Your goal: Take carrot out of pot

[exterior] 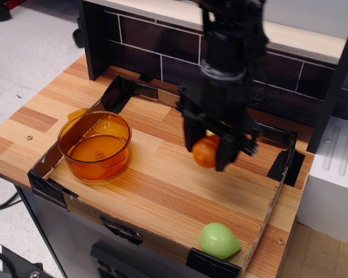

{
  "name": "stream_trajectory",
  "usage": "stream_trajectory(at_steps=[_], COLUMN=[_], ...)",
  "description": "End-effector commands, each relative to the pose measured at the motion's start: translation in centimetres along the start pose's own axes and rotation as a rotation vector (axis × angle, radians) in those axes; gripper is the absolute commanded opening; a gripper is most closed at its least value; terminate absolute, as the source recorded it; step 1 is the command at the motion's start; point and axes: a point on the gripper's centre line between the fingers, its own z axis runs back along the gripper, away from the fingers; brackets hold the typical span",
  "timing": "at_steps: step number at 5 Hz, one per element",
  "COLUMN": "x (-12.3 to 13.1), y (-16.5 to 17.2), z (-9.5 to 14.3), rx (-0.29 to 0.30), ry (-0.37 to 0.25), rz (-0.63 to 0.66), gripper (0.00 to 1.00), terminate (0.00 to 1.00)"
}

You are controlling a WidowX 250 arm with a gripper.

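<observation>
A green pear-shaped toy [219, 241] lies near the front corner of the worktop [162, 174], inside a low cardboard rim [75, 202]. The black arm hides most of a yellow fruit behind it, and the image is blurred there. The pot [95, 145] stands at the left, nothing in it. The pincer [210, 152] is pinching the carrot [206, 152] above mid-worktop, well apart from the pot

A dark brick-pattern wall [162, 52] backs the wooden table [29, 124], above a pale grey floor [29, 52].
</observation>
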Motion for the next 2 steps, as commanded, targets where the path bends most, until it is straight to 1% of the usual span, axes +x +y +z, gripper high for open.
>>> stream_trajectory(at_steps=[1,2], x=[1.1,0.6], y=[-2.1,-2.8], z=[-1.3,-2.7], rx=[-0.008,0.013], ry=[0.003,0.011], rz=[-0.035,-0.058], gripper=[0.0,0.0], terminate=[0.0,0.0])
